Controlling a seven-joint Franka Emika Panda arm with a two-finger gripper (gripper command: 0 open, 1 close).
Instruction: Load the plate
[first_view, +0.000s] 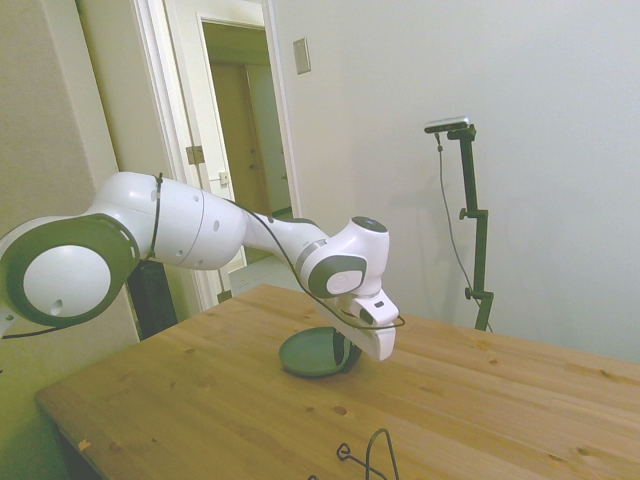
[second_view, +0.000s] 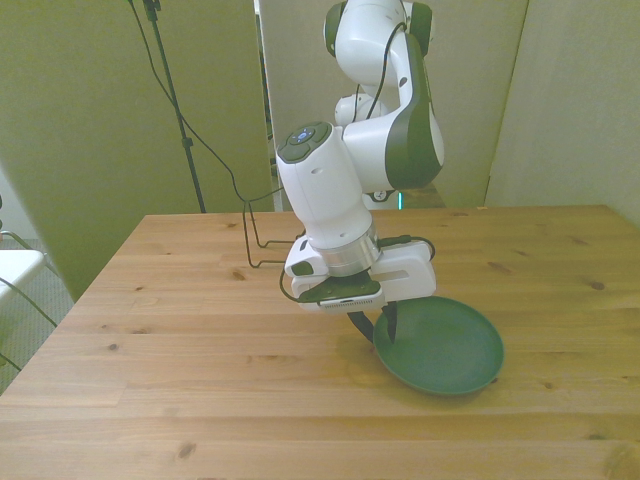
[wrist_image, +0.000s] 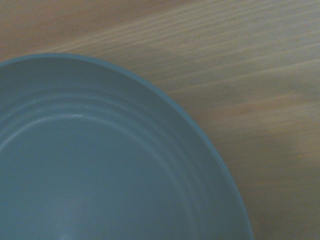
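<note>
The end effector (second_view: 377, 325) was partly open at the near-left rim of the plate (second_view: 440, 347), which sat tilted on the bench (second_view: 180, 330). Grasping was not yet done; next it needed gripping, then lifting clear without slipping.

No readable text, labels, brand marks, numbers or signs in any view. The plate (second_view: 440, 348) is plain, with no print on it, and the wrist view shows only faint concentric ridges (wrist_image: 100, 115) inside it. The white arm housing (second_view: 325, 190) carries no legible lettering. The pale wall panel (first_view: 301, 55) above and beside the doorway in the side view is blank at this resolution.
</note>
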